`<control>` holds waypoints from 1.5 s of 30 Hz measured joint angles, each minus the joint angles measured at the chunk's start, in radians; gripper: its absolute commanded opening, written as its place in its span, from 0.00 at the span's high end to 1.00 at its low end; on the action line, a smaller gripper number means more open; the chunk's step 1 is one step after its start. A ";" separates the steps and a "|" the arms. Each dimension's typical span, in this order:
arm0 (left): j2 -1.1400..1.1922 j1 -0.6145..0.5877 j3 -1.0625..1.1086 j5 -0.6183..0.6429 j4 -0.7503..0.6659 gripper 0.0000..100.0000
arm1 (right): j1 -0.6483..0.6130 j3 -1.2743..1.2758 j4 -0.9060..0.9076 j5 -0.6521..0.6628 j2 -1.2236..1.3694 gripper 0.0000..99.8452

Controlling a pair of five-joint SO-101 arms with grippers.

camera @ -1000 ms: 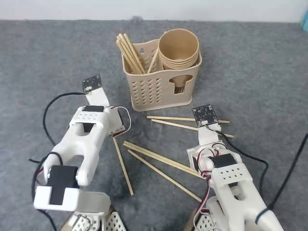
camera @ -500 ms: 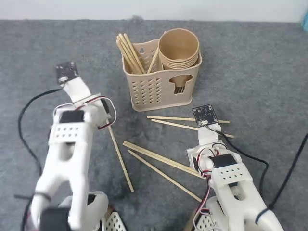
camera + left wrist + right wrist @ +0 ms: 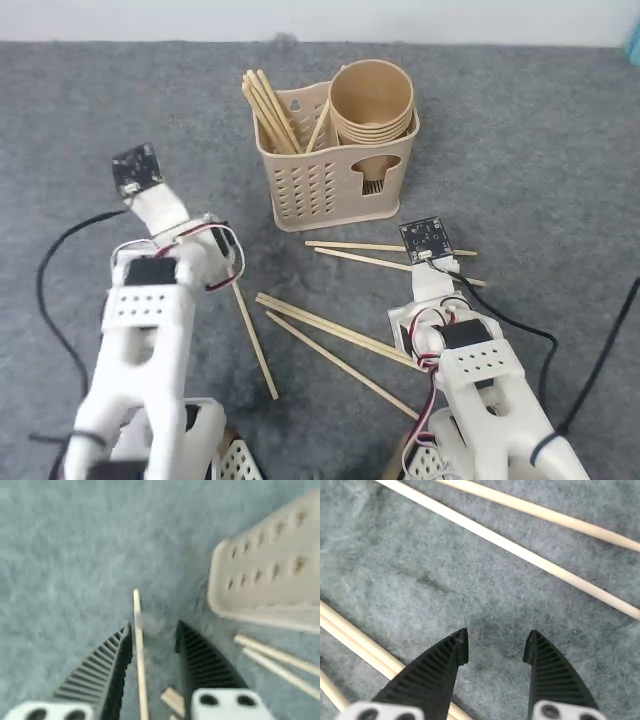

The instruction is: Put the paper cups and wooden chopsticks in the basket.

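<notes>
Beside the basket (image 3: pixel 335 175), on the grey mat (image 3: pixel 520 150), the left gripper (image 3: pixel 154 627) stands spread around one chopstick (image 3: pixel 138 645), which runs up between the two fingers, close against one and apart from the other, its end poking past the tips over bare mat. Nothing looks pinched yet. The cups (image 3: pixel 372 100) sit stacked in one compartment and a bundle of chopsticks (image 3: pixel 268 108) leans in the other, so the cups' share seems done, and the step in hand is gathering what lies loose, this chopstick first. A pair (image 3: pixel 335 328) and a single one lie slantwise across the middle of the mat, and two more (image 3: pixel 365 252) lie between the basket and the right arm. The right gripper (image 3: pixel 495 640) hangs released over bare mat, holding nothing, with chopsticks lying on either side of it. The next move, as I judge it, is for the left fingers to close squarely on the wood without nudging it aside. They must then lift and tip it toward upright, so that it clears the rim and drops in with the bundle. The hold would fall near one end, so the long free part may sag or swing, which calls for a firm pinch and a slow carry
</notes>
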 measured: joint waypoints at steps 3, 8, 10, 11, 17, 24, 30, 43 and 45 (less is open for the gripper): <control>0.147 -0.002 -0.037 0.005 0.000 0.93 | 0.000 0.000 0.000 0.000 0.000 0.81; 0.430 -0.003 -0.181 0.009 0.000 0.97 | 0.000 0.000 0.000 0.000 0.000 0.81; 0.539 -0.003 -0.238 0.009 0.000 0.97 | 0.000 0.000 0.000 0.000 0.000 0.81; 0.589 -0.003 -0.264 0.009 0.000 0.97 | 0.000 0.000 0.000 0.000 0.000 0.81; 0.687 0.000 -0.396 0.017 0.092 0.97 | 0.000 0.000 0.000 0.000 0.000 0.81; 0.617 -0.002 -0.404 -0.086 0.144 0.97 | 0.000 0.000 0.000 0.000 0.000 0.81; 0.443 -0.002 -0.400 -0.117 0.210 0.86 | 0.000 0.000 0.000 0.000 0.000 0.81; 0.632 0.051 -0.399 -0.129 0.212 0.82 | 0.000 0.000 0.000 0.000 0.000 0.81; 0.700 0.029 -0.450 -0.133 0.212 0.85 | 0.000 0.000 0.000 0.000 0.000 0.81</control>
